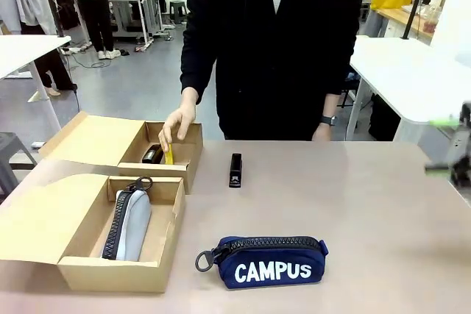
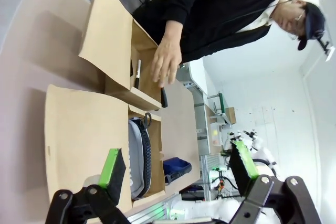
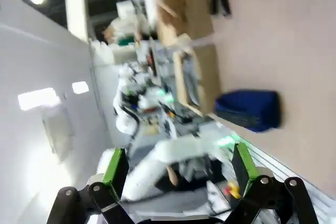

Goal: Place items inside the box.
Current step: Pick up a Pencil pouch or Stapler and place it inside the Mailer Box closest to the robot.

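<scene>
A: The navy pouch (image 1: 268, 262) lettered "CAMPUS" lies on its side at the lower middle of the front view. It rests on the bare table, just right of the near box (image 1: 110, 276). How would it handle?

B: Probably light and soft, with fabric that gives under the pads. A grip across the middle of its body looks safer than one on the zip ring at its left end. The near box already holds the grey pouch (image 1: 132, 224), so room there looks tight.

A: And the small stapler (image 1: 235, 170)?

B: Stiff, narrow, likely slick. It lies alone at centre frame, beside the far box (image 1: 195, 156), and is best pinched across its long sides. The person's hand (image 1: 176, 124) is over the yellow knife (image 1: 168, 155) in that box.

A: The grippers?

B: The left gripper (image 2: 177, 163) has its jaws spread with nothing between them. So does the right gripper (image 3: 178, 165), which shows blurred at the right edge of the front view.

A: Surface and room?

B: The table (image 1: 368, 204) is smooth and beige, with open space to the right. Beyond it are grey floor and white tables.
</scene>
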### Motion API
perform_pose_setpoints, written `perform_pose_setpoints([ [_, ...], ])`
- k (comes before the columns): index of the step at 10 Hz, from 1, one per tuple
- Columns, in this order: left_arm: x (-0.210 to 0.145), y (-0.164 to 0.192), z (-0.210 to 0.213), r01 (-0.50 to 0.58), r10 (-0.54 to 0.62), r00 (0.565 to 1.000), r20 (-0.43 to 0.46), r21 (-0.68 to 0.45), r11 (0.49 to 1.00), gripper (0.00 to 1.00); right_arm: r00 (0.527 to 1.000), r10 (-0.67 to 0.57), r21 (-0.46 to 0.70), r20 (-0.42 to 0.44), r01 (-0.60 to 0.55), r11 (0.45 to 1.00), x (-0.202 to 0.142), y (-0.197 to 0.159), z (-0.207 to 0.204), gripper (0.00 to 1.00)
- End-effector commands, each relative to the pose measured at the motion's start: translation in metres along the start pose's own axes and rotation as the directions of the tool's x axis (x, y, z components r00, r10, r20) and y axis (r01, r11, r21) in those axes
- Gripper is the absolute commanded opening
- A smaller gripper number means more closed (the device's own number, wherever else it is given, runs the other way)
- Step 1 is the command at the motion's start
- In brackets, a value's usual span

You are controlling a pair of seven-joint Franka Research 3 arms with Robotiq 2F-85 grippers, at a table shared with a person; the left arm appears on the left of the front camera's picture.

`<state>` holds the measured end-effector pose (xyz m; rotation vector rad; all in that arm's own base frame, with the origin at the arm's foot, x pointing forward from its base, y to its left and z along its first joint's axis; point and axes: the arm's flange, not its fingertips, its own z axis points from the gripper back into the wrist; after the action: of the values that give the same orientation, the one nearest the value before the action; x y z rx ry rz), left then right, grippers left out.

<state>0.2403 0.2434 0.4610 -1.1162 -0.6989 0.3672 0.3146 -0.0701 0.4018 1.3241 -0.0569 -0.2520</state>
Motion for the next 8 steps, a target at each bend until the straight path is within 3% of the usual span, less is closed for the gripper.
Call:
perform_pose_setpoints([
  [1, 0.000, 0.000, -0.001, 0.018, -0.018, 1.000, 0.009, -0.019, 1.000, 1.00, 0.999, -0.020, -0.211, -0.033, 0.013, 0.977, -0.140, -0.120, -0.103, 1.00],
  [2, 0.000, 0.000, -0.001, 0.018, -0.018, 1.000, 0.009, -0.019, 1.000, 1.00, 1.000, 0.000, 0.000, 0.000, 0.000, 1.000, 0.000, 0.000, 0.000, 1.00],
  [8, 0.000, 0.000, -0.001, 0.018, -0.018, 1.000, 0.009, -0.019, 1.000, 1.00, 1.000, 0.000, 0.000, 0.000, 0.000, 1.000, 0.000, 0.000, 0.000, 1.00],
])
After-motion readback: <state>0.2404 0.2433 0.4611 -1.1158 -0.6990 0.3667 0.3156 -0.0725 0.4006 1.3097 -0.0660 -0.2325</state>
